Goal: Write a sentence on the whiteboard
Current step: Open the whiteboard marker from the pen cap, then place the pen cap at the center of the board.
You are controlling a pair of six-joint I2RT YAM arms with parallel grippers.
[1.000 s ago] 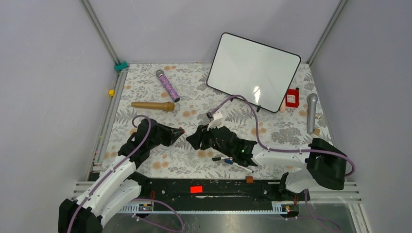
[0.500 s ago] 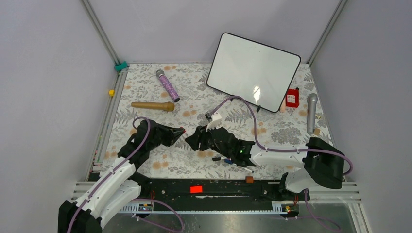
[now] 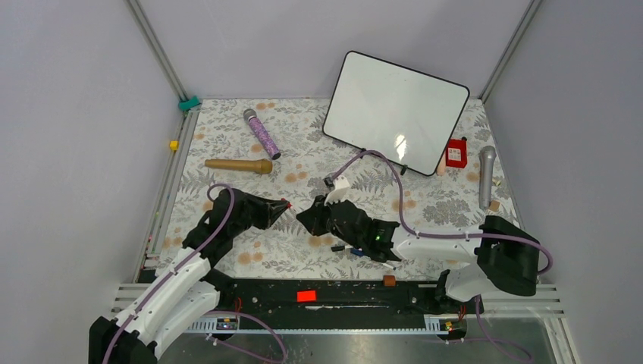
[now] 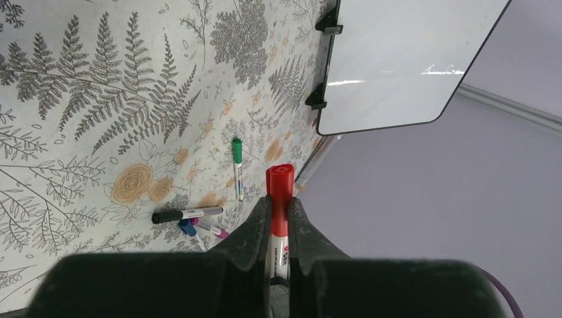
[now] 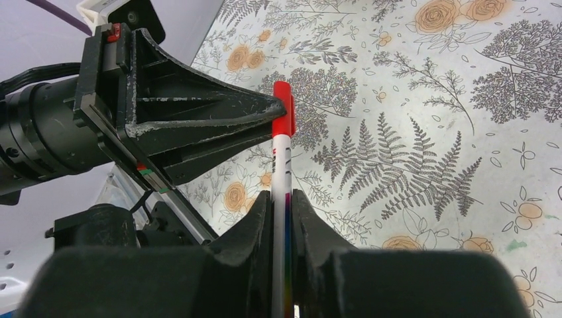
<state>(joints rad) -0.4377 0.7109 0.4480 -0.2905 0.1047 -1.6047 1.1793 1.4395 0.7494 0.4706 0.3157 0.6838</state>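
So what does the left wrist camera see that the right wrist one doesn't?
Only the left wrist view shows the whiteboard, blank where visible, and a green marker among loose pens. Only the right wrist view shows the left gripper from outside, clamped on the cap of the red marker. Both show that marker between their own fingers, above the floral tablecloth.

One whiteboard (image 3: pixel 394 106); three microphones (image 3: pixel 261 133) (image 3: pixel 238 164) (image 3: pixel 486 176); one red box (image 3: pixel 456 152); one red marker (image 5: pixel 281 169); seemingly four loose markers (image 4: pixel 236 169) (image 4: pixel 185 214) (image 4: pixel 187 227) (image 4: pixel 215 228), bunched together.
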